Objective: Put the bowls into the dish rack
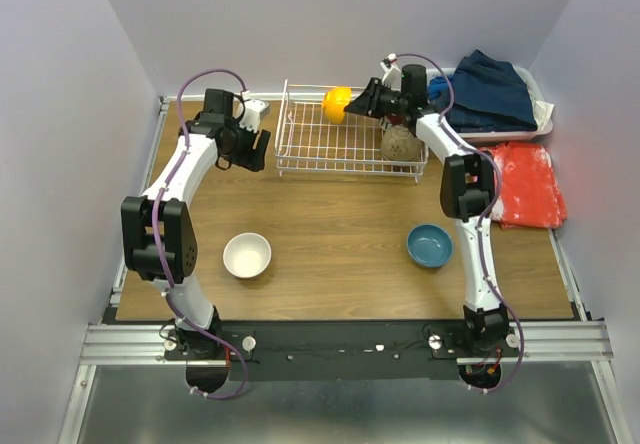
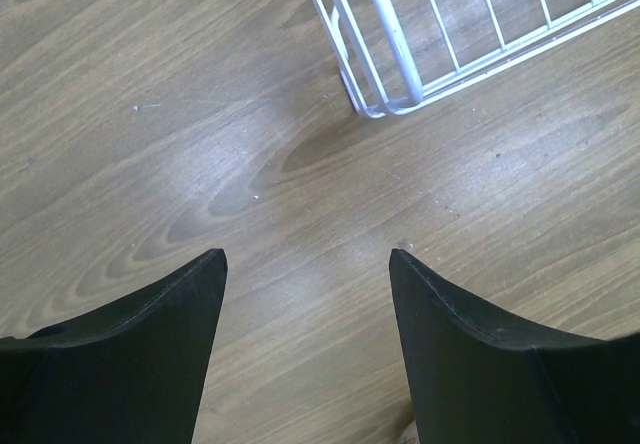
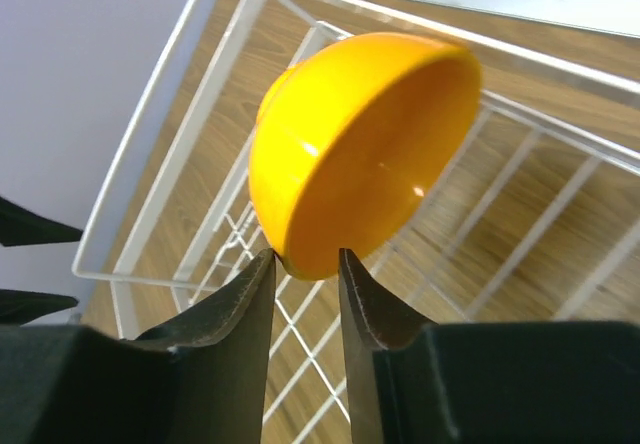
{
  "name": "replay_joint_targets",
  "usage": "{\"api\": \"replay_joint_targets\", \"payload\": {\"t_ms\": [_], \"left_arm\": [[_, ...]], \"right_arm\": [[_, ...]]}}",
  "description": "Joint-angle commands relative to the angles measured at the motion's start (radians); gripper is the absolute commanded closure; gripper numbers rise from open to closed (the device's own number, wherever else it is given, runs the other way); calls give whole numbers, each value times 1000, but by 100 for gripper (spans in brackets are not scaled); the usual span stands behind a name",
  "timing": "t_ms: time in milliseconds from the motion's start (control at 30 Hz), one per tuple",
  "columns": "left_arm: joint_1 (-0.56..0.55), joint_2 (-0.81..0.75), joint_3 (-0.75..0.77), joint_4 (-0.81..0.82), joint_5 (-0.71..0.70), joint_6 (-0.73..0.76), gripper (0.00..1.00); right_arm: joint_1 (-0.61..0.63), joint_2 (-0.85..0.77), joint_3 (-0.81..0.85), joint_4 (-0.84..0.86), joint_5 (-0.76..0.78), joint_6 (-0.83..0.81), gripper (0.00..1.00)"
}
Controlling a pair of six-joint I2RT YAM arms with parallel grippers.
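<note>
Your right gripper (image 3: 305, 264) has let go of the orange bowl (image 3: 360, 144) in the rack (image 1: 283, 134), top centre, and one tan bowl (image 1: 401, 145) is in already. The white bowl (image 1: 247, 255) and blue bowl (image 1: 429, 245) wait lower down, with the left gripper (image 2: 308, 256) spread and empty beside the rack.

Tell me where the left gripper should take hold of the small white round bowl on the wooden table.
Pinch the small white round bowl by its rim, coming straight down with the left gripper, one finger inside, one outside. It stands upright, mouth up, nothing touching it.
</note>
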Motion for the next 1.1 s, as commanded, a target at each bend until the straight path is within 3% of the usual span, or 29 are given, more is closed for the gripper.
{"api": "replay_joint_targets", "payload": {"t_ms": [0, 200, 500, 667, 800, 967, 1067], "left_arm": [[-9, -25, -16, 33, 38, -12, 25], [-12, -27, -14, 70, 26, 1, 25], [-14, -79, -26, 177, -32, -20, 24], [-14, -147, -69, 209, -146, 14, 23], [-11, -248, -199, 248, -262, 86, 20], [26, -337, -321, 208, -308, 118, 19], [72, -378, -382, 168, -321, 103, 18]], "right_arm": [[-42, -105, -28, -119, 167, -92, 55], [-45, -183, 29, -270, 212, -179, 48], [-42, -353, -131, -315, 163, -248, 46], [-17, -572, -321, -413, 198, -518, 45], [28, -788, -616, -445, 220, -763, 44], [76, -970, -774, -522, 200, -917, 44], [191, -1044, -814, -605, 238, -1079, 44]]}}
